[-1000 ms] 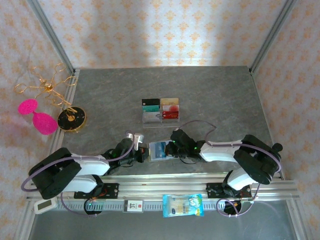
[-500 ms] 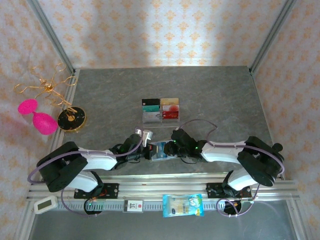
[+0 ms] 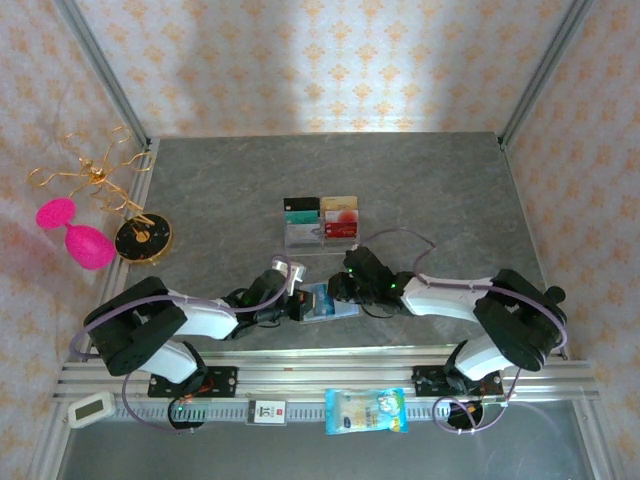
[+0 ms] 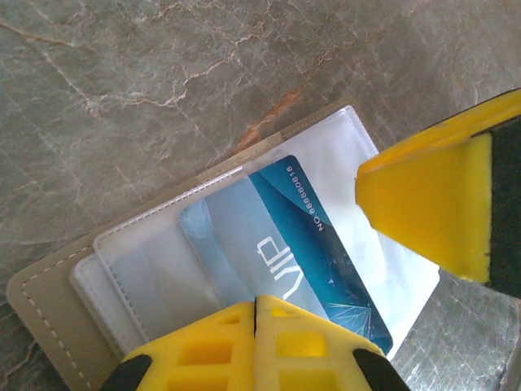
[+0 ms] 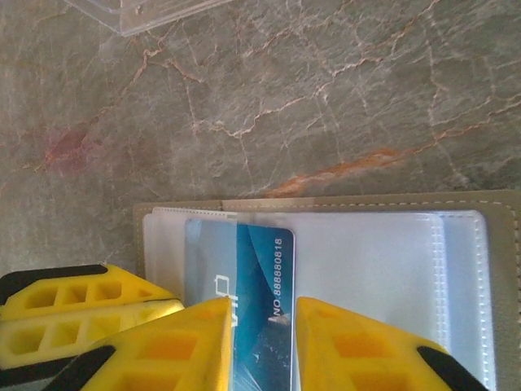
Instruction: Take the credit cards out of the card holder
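One blue card (image 4: pixel 317 261), printed VIP with a number along its edge, sits partly tucked in a clear pocket of the card holder (image 3: pixel 322 303), which lies open and flat on the grey marbled table (image 3: pixel 450 200), near the front edge and between the two arms. The right hand (image 5: pixel 263 303) has its yellow fingers a narrow gap apart, set down over the card's exposed end; whether they press on it I cannot tell. The left hand (image 4: pixel 255 303) is closed with nothing between its fingers, its joined tips resting at the holder's opposite side and seemingly pinning it down. The step in hand looks like drawing this card out of its pocket. The next move seems to call for the right hand to get a hold on the card and slide it along the pocket's opening while the left keeps the holder from following. Further back on the table a clear acrylic tray (image 3: pixel 305 238) holds other cards (image 3: pixel 340 210). To the left are a gold wire stand (image 3: pixel 90 175), two pink shapes (image 3: pixel 75 235) and a black disc (image 3: pixel 142 238). A snack packet (image 3: pixel 366 410) lies on the front rail. Pale wallpaper with an orange motif surrounds the table.
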Motion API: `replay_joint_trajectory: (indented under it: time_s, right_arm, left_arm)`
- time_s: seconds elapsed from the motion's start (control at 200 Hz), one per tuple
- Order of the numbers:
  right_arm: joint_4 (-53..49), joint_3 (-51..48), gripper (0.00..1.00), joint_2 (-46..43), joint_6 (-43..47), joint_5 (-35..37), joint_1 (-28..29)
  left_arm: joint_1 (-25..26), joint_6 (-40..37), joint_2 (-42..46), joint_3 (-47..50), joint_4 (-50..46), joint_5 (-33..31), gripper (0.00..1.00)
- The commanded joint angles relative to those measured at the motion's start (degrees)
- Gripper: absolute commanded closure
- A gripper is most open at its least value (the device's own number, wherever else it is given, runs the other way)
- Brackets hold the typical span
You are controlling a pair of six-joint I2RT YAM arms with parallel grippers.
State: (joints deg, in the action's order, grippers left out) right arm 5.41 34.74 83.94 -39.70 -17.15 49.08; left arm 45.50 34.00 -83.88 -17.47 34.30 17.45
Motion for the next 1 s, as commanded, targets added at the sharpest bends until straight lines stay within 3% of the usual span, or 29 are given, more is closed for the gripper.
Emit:
replay_joint_trajectory:
  time_s: [0.0,0.395,0.636,0.996]
  right_arm:
    - [0.2,0.1,0.73,1.6,1.5,-0.7,0.0]
    - [5.7,-1.9,0.78,4.8,-0.1,-4.9,0.0]
    - [0.5,-3.5,1.0,0.7,-2.0,3.0,-0.4]
    - [-2.3,-8.0,1.0,-9.8,-1.2,6.7,-2.1]
  left_arm:
    - [-0.3,-1.4,-2.0,1.3,-0.7,-1.7,1.0]
    - [0.1,-1.5,-5.9,2.4,0.8,0.6,1.0]
    - [-0.6,-1.3,-3.5,3.4,-0.1,0.0,1.0]
    - [-0.9,-0.7,-2.5,3.3,3.8,2.3,1.0]
